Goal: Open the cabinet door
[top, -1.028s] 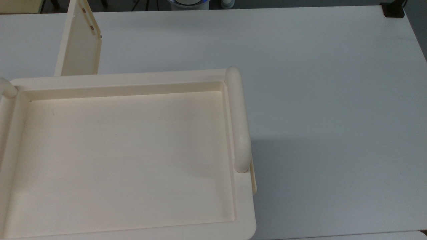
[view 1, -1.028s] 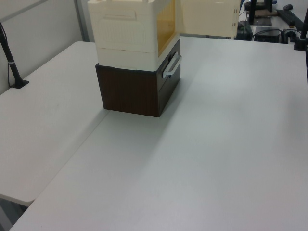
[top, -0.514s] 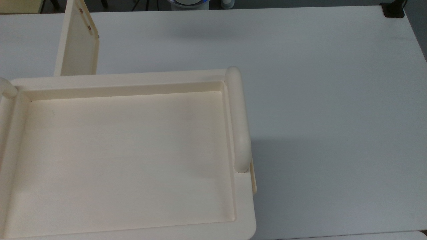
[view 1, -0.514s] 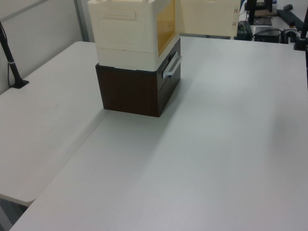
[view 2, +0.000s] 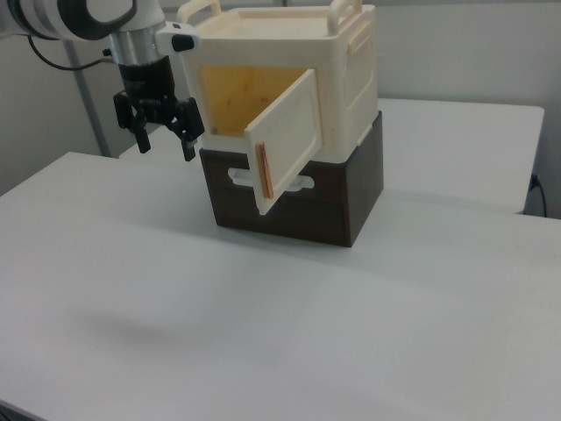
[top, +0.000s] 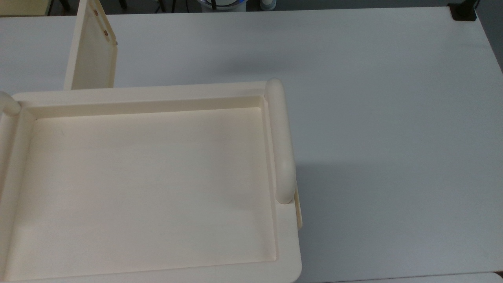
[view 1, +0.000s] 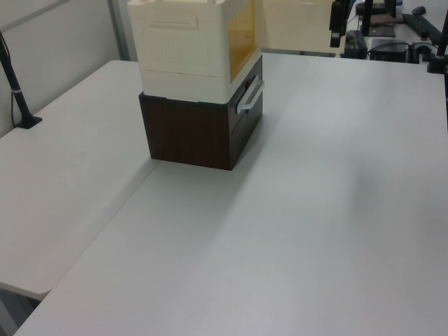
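Note:
The cream cabinet [view 2: 346, 79] stands on a dark brown drawer unit [view 2: 351, 206]. Its cabinet door [view 2: 285, 136] is swung out at an angle, and the yellowish inside shows behind it. In the top view the cabinet door [top: 92, 55] stands on edge beyond the cabinet's tray-like top [top: 157, 91]. My gripper [view 2: 166, 146] hangs open with nothing between its black fingers. It is to the right view's left of the door, apart from it. In the left view a black finger [view 1: 337, 21] shows at the cabinet door's [view 1: 297, 28] far edge.
The white table [view 2: 263, 307] stretches wide around the stack. A white handle [view 1: 249, 98] sticks out of the brown drawer unit [view 1: 196, 133]. A rounded rail [top: 281, 137] runs along the top's side. A black post [view 1: 17, 91] stands at the left view's left.
The door swung slightly further out early on and then stayed still. In the left view a black gripper finger has come into view by the door's far edge.

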Motion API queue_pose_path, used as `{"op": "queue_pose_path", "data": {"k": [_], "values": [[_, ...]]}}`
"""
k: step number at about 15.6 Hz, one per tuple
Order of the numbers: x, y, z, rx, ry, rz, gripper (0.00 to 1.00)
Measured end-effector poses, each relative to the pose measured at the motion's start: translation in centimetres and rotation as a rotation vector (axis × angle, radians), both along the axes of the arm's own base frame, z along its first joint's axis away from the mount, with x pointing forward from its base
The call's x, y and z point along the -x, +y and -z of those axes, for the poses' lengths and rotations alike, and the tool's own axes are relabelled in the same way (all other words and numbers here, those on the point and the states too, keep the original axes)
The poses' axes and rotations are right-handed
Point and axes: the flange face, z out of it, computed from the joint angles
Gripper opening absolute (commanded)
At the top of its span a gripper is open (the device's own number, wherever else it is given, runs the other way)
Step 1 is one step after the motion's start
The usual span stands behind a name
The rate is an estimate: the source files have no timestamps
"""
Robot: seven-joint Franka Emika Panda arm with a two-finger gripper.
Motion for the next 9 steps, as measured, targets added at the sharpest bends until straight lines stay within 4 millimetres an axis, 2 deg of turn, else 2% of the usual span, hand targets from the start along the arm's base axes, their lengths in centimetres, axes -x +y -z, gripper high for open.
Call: {"op": "queue_pose_path", "data": {"k": [9], "values": [[0.04,-0.26,-0.07,0.000,-0.001,0.005,1.00]]}}
